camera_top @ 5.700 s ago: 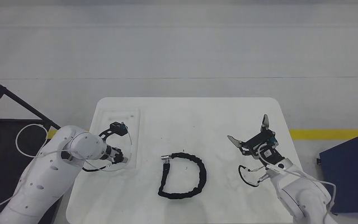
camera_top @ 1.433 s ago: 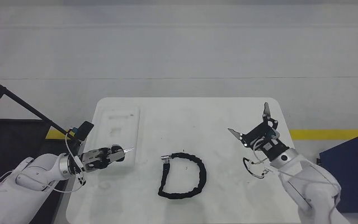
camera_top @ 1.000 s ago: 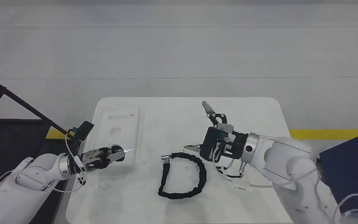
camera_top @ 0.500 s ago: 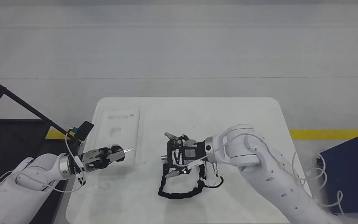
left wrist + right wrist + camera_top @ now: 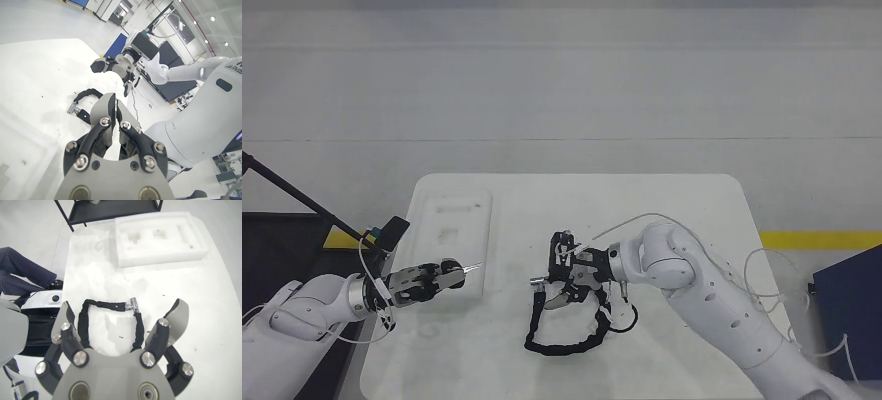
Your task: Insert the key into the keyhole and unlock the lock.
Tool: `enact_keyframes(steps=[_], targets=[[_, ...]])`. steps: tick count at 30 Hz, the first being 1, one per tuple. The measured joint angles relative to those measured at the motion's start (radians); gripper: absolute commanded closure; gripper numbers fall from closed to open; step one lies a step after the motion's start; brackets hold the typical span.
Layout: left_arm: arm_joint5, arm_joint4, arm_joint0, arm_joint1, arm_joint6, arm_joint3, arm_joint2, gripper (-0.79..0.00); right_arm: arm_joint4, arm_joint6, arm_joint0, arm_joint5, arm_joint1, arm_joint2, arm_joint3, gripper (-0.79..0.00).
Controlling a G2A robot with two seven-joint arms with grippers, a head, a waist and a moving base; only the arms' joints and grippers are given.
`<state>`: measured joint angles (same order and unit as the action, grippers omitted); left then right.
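Note:
The lock is a black sleeved chain loop with a silver cylinder joining its two ends, lying mid-table. My right gripper hovers open well above the table, near that cylinder. In the right wrist view the cylinder and chain lie between the spread fingertips. My left gripper stays at the table's left, shut on the key. The thin blade pokes out past the pads toward the lock. The right gripper shows beyond it, open.
A white foam tray with cut-out pockets lies at the back left of the table, seen also as the foam tray beyond the lock. A black cable trails under the right wrist. A black metal rack stands past the table edge.
The right arm swung from the table's right side to above the lock's cylinder end, staying open. The left arm left the foam tray earlier, then held still with the key.

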<state>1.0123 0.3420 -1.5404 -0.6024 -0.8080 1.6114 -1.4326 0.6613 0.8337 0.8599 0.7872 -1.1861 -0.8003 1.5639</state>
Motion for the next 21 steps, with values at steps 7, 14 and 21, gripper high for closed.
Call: enact_keyframes(steps=[7,14,21], targets=[[0.0,0.0,0.0,0.0,0.0,0.0,0.0,0.0,0.022,-0.052,-0.006,0.013,-0.004,0.017,-0.098,-0.785],[0.0,0.0,0.0,0.0,0.0,0.0,0.0,0.0,0.026,-0.072,-0.006,0.028,-0.005,0.023,-0.122,-0.785],[0.0,0.0,0.0,0.0,0.0,0.0,0.0,0.0,0.025,-0.072,-0.006,0.028,-0.005,0.023,-0.122,-0.785]])
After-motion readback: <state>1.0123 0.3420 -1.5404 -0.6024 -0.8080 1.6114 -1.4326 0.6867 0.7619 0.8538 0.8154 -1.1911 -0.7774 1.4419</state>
